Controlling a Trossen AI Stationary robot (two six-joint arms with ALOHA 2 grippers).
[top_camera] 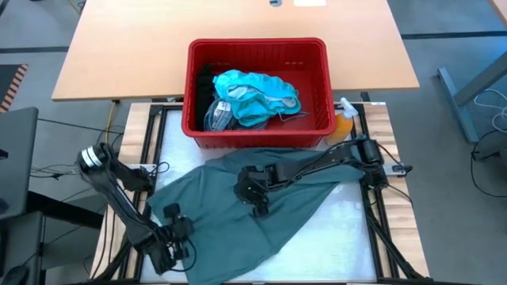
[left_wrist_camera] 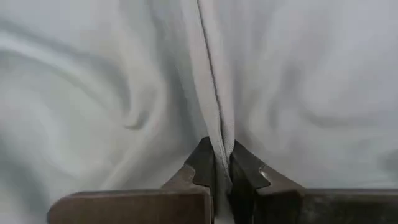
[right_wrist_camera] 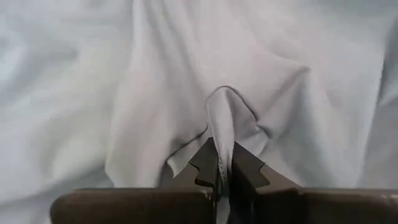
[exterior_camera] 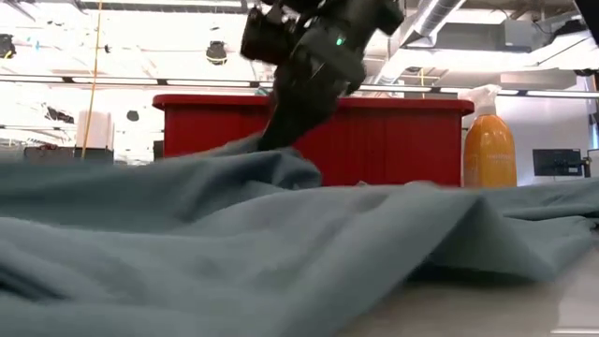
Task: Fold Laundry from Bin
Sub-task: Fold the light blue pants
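The bin [top_camera: 257, 49], a red slotted basket, stands at the far middle of the table and holds bright teal laundry [top_camera: 255, 95] and a black piece [top_camera: 206, 79]. A dull grey-green garment [top_camera: 238, 218] lies spread on the table in front of the bin. My right gripper [top_camera: 256, 204] is shut on its middle, where the cloth rises in a peak [exterior_camera: 271, 150]. My left gripper [top_camera: 169, 212] is shut on the garment near its left edge. My left gripper pinches a narrow raised ridge of the grey-green garment [left_wrist_camera: 217, 134] between its two fingers, coming slanting down from the near left. The cloth around it lies in soft folds on the table. My right gripper pinches a small gathered fold of the garment's middle [right_wrist_camera: 222, 127] between its two fingers, slanting down from the right. The cloth is drawn up into a tent below the fingers [exterior_camera: 281, 140], while the rest stays on the table.
An orange spray bottle [top_camera: 342, 127] stands at the bin's right near corner, close to the right arm. A bare strip of table [top_camera: 341, 229] shows to the right of the garment. A wooden tabletop [top_camera: 119, 47] lies behind the bin.
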